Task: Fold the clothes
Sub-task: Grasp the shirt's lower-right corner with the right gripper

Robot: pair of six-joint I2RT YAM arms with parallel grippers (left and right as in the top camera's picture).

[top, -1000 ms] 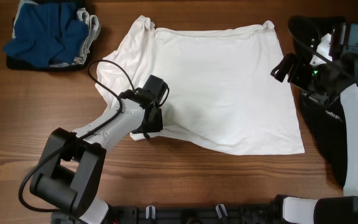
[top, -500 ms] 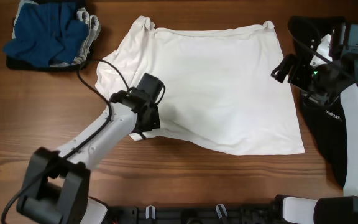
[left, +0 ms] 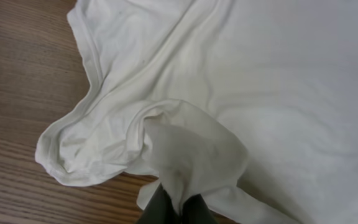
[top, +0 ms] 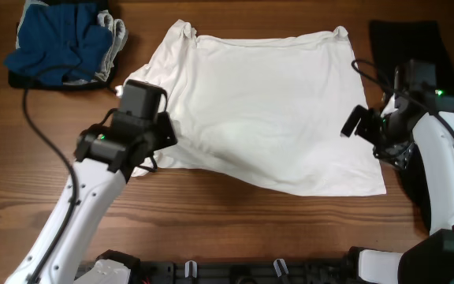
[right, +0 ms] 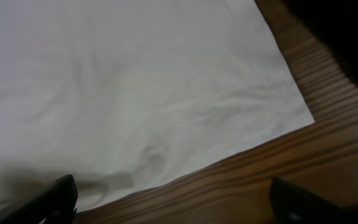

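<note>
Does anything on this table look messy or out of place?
The large white fabric T-shirt lies mostly flat, but one sleeve is bunched where the left end effector pinches it. A crumpled blue garment sits in a corner.

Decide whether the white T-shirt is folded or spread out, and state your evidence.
Spread out: the white T-shirt lies open across the table, unfolded; only its corner bunches where the left hand pinches it.

The left gripper [left: 176, 210] is clamped on a raised fold of the white T-shirt [left: 272, 81]; its sleeve [left: 86, 146] lies rumpled on the wooden worktop [left: 17, 81].
</note>
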